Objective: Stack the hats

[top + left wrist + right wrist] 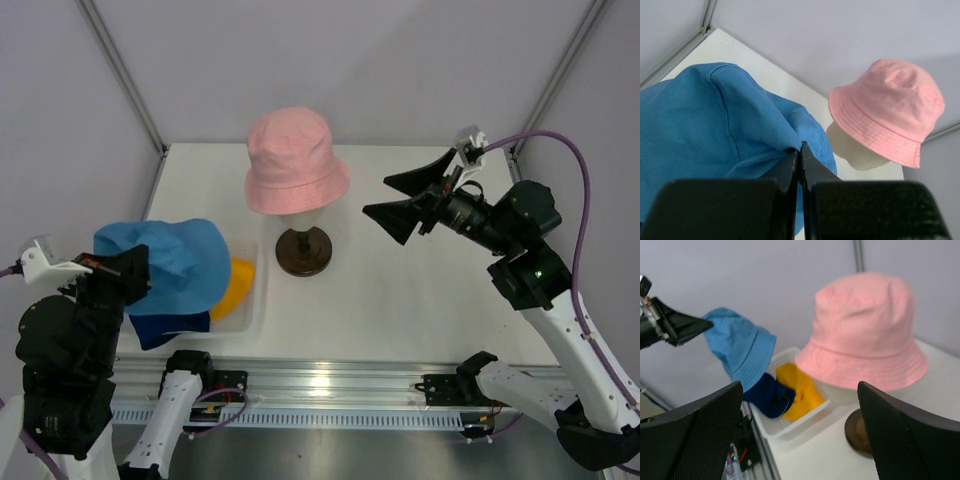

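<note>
At lower left, the left claw [799,150] pinches the light blue hat [175,262] over the tray [252,308] holding the yellow hat [238,285] and navy hat [165,328]. Upper right, the right claw [376,196] gapes empty near the pink hat [295,160] on the centre head form [300,215].

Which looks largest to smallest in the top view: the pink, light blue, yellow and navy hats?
1. light blue hat, though it is held up nearer the camera, so its lead is unsure
2. pink hat
3. navy hat and yellow hat: similar small patches, both mostly hidden, so unranked
</note>
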